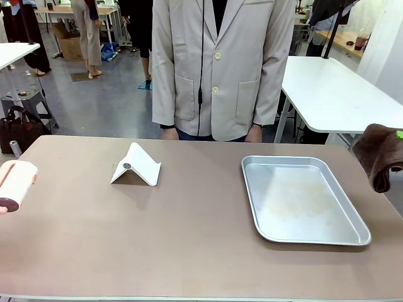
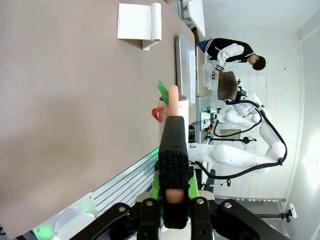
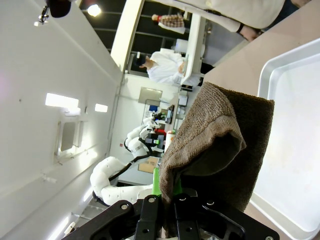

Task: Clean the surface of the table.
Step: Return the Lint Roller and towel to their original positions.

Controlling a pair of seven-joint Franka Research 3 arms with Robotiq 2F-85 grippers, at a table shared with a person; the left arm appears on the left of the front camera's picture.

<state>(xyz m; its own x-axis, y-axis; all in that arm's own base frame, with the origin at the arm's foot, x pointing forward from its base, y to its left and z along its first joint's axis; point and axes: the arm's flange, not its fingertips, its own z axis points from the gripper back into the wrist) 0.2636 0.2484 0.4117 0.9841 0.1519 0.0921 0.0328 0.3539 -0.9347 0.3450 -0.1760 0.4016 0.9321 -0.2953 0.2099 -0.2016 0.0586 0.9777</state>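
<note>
- Found the right gripper point(image 3: 170, 192) clamped on a brown cloth point(image 3: 220, 135), the cloth draped over both fingers.
- Found the left gripper point(image 2: 173, 180) closed around a pale pink tool point(image 2: 173, 135), at the left edge of the front view; could not tell what kind of tool.
- Judged the step in hand as bringing the cloth to the table point(image 1: 189, 245) for wiping, not yet begun.
- To do it well, needed to lower the cloth and press a broad fold flat on the top, then to wipe in long overlapping strokes with light, even pressure.
- Needed also to go around the metal tray point(image 1: 302, 198) and the white folded stand point(image 1: 135, 167), or to risk pushing them toward the person point(image 1: 220, 69) at the far side.
- Saw the table across the whole lower half of the front view, bare between stand and tray.
- Placed the cloth at the right edge of that frame, by the table's right border and near the tray's far right corner, apparently raised and not pressed on the top.
- In the right wrist view, saw the table top in the upper right of the frame, beyond the cloth.
</note>
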